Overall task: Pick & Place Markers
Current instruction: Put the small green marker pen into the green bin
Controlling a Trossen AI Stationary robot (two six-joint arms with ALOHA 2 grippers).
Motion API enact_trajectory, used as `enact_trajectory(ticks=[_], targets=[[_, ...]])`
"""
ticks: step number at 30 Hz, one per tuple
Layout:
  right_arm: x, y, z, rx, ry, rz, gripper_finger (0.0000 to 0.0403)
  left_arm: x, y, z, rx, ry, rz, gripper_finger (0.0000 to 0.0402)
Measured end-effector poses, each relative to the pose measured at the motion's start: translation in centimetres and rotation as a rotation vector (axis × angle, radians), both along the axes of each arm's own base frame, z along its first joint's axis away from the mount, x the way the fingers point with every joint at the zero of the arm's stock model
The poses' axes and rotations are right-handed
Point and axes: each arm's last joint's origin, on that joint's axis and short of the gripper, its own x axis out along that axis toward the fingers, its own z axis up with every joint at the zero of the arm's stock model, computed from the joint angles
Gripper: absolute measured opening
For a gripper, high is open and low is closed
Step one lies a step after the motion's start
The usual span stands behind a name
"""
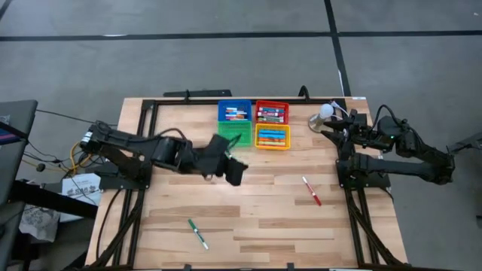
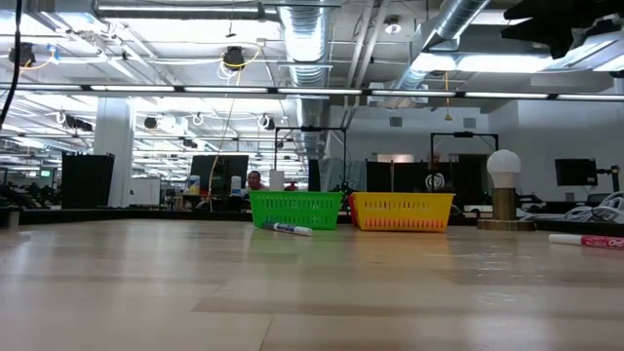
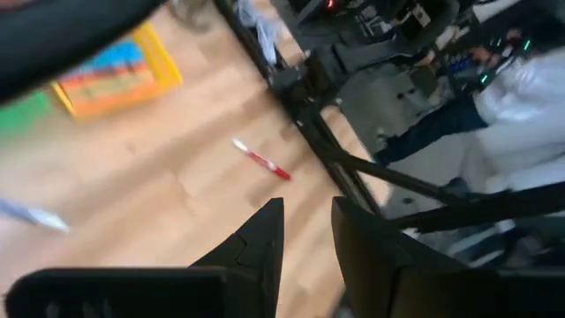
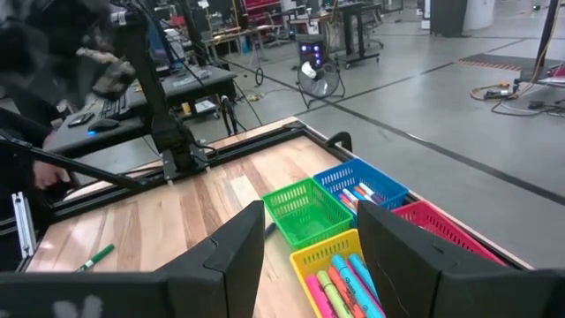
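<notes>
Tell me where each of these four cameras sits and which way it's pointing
High view: overhead, straight down on the table; both arms show, left gripper near the green bin.
Low view: table height, level across to the green bin and yellow bin; an arm's underside at the upper right corner.
Left wrist view: over its own fingers, toward the red marker.
Right wrist view: over its own fingers, toward the bins.
Shared: high and left wrist views both show the red marker.
</notes>
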Motion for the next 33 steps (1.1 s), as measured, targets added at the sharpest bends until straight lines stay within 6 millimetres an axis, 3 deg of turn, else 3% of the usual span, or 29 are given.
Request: enact_trajectory(ticks=[14,25,33], targets=[[0.0,0.0,0.0,0.0,-0.001,0.0,0.017,0.5,-9.4,-5.5,-0.443,0.117,0.12,0.0097],[0.0,0.0,0.0,0.0,-0.001,0.0,0.017,-3.5,-15.2,-9.5,-0.685,0.425,0.3,0.0097],[0.0,0.0,0.0,0.0,-0.001,0.0,0.017,-4.4,-17.9,-12.5,-0.735,0.62,0.354,0.0097]])
